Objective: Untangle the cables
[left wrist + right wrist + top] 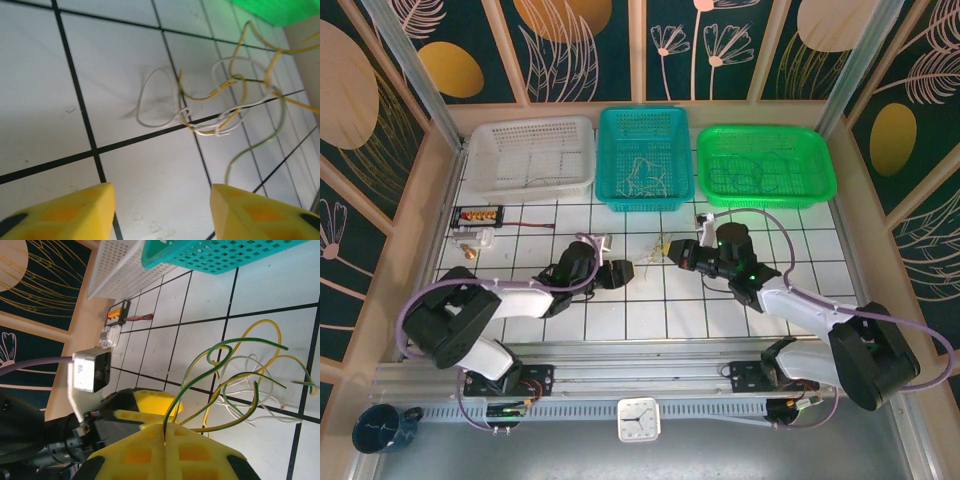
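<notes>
The cables (655, 250) lie as a small loose knot on the tiled table between my two grippers. They are thin white, yellow and green-yellow wires (220, 105), looped over one another (247, 385). My right gripper (165, 432) is shut on the end of a green-yellow wire that arcs up and away into the knot; seen from above, this gripper (673, 252) sits just right of the knot. My left gripper (161, 192) stands open a little short of the knot, nothing between its yellow fingers (95, 205). From above, the left gripper (626, 272) is just left of the cables.
Three baskets line the back: white (530, 155), teal (645, 158) and green (765, 165), the last two with some wires inside. A small connector board with a red wire (480, 215) lies at far left. A mug (382, 428) and a clock (639, 419) sit by the near rail.
</notes>
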Robot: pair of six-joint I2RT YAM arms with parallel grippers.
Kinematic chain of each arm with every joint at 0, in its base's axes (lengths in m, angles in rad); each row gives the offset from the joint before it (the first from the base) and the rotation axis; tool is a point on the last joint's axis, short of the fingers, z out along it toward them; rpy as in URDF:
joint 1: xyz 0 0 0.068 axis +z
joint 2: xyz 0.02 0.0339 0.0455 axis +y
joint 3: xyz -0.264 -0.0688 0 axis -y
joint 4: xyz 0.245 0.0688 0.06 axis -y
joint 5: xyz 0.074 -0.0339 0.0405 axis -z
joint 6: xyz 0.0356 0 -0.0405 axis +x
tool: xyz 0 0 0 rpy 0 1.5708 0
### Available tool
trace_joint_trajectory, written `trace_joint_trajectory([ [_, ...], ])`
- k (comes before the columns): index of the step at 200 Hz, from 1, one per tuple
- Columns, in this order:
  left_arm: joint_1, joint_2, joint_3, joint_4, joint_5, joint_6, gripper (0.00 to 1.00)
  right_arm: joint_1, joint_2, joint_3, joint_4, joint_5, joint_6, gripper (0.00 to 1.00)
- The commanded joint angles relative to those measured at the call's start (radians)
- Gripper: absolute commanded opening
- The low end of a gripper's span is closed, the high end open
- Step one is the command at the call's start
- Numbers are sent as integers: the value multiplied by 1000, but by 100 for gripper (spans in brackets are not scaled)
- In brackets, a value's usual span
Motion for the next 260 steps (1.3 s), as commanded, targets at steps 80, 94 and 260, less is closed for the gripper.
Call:
trace_joint_trajectory([
  [80, 0, 61, 26, 219, 193, -79, 54, -16, 9, -25, 90, -15, 46, 0],
  [94, 0, 90, 33, 237, 208, -68, 53, -16, 17, -28, 99, -15, 50, 0],
  [260, -2, 293, 104, 348, 290, -52, 42, -16, 53, -33, 139, -27, 66, 0],
])
